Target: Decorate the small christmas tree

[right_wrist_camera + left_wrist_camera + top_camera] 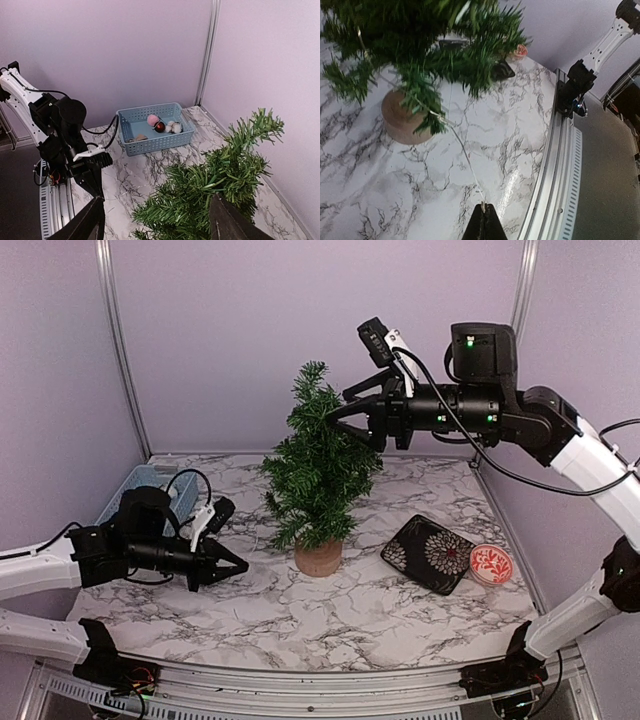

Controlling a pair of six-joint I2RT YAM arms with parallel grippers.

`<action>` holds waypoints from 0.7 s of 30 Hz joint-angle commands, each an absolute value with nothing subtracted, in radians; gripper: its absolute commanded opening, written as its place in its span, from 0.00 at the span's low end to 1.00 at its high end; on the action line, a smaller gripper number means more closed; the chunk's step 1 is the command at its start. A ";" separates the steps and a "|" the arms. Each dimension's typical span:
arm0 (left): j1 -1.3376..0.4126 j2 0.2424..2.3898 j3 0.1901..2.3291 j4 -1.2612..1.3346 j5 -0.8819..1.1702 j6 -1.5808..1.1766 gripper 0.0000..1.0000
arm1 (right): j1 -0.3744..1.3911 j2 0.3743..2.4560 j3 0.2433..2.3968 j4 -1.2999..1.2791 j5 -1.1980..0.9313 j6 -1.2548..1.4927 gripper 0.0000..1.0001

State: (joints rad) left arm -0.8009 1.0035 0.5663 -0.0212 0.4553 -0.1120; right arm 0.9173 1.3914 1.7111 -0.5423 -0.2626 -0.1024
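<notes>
The small christmas tree (318,470) stands mid-table on its tan stump (318,558). Low at the left, my left gripper (240,566) points at it, still short of the stump. In the left wrist view this gripper (483,206) is shut on the end of a thin pale string (465,155). The string runs in a slack curve up toward the lower branches of the tree (420,40), above the stump (400,120). My right gripper (335,415) hovers high beside the treetop, open. In its wrist view the right gripper (157,200) spreads wide around the tree (215,185) and holds nothing.
A blue basket (140,490) sits at the back left. In the right wrist view the basket (131,145) holds a pink pompom (152,119), a red ball (159,127) and white pompoms (174,127). A black floral plate (432,553) and a small red dish (490,564) lie right of the tree.
</notes>
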 commanded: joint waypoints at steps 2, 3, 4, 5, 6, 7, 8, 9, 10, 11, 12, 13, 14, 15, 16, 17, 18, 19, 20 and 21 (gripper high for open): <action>-0.805 0.868 0.799 -0.292 0.425 -0.032 0.00 | 0.947 1.421 1.788 -0.571 -0.290 -0.208 0.70; -0.806 0.860 0.832 -0.338 0.425 -0.019 0.00 | 0.953 1.428 1.800 -0.578 -0.289 -0.228 0.70; -0.806 0.855 0.868 -0.375 0.427 -0.007 0.00 | 0.957 1.435 1.811 -0.584 -0.288 -0.249 0.70; -0.806 0.855 0.901 -0.414 0.428 -0.005 0.00 | 0.960 1.443 1.823 -0.590 -0.288 -0.268 0.70; -0.807 0.854 0.935 -0.452 0.427 0.032 0.00 | 0.963 1.451 1.835 -0.595 -0.290 -0.290 0.70; -0.808 0.856 0.972 -0.486 0.425 0.051 0.00 | 0.966 1.459 1.847 -0.600 -0.290 -0.308 0.70; -0.808 0.858 1.005 -0.519 0.418 0.067 0.00 | 0.970 1.468 1.862 -0.604 -0.288 -0.327 0.70; -0.808 0.861 1.039 -0.561 0.414 0.083 0.00 | 0.973 1.476 1.879 -0.609 -0.282 -0.344 0.70; -0.808 0.865 1.068 -0.585 0.412 0.095 0.00 | 0.977 1.486 1.901 -0.616 -0.275 -0.362 0.70; -0.808 0.871 1.095 -0.608 0.409 0.102 0.00 | 0.980 1.496 1.922 -0.620 -0.269 -0.376 0.69; -0.808 0.876 1.114 -0.622 0.410 0.107 0.00 | 0.985 1.505 1.940 -0.625 -0.265 -0.389 0.69; -0.808 0.879 1.127 -0.630 0.412 0.110 0.00 | 0.989 1.512 1.954 -0.626 -0.261 -0.400 0.69; -0.808 0.884 1.130 -0.635 0.415 0.112 0.00 | 0.995 1.516 1.963 -0.622 -0.257 -0.408 0.68; -0.808 0.887 1.129 -0.637 0.419 0.114 0.00 | 0.999 1.519 1.970 -0.617 -0.255 -0.409 0.69; -0.809 0.891 1.128 -0.639 0.421 0.115 0.00 | 1.003 1.525 1.977 -0.614 -0.258 -0.410 0.69; -0.814 0.897 1.125 -0.640 0.422 0.118 0.00 | 1.009 1.536 1.987 -0.613 -0.262 -0.410 0.68; -0.819 0.902 1.124 -0.640 0.421 0.123 0.00 | 1.016 1.547 1.995 -0.611 -0.260 -0.410 0.67; -0.824 0.907 1.124 -0.641 0.417 0.127 0.00 | 1.027 1.561 2.003 -0.609 -0.255 -0.410 0.66; -0.828 0.910 1.125 -0.642 0.414 0.136 0.00 | 1.040 1.576 2.010 -0.608 -0.249 -0.413 0.65; -0.833 0.914 1.127 -0.644 0.412 0.142 0.00 | 1.054 1.592 2.018 -0.606 -0.238 -0.416 0.65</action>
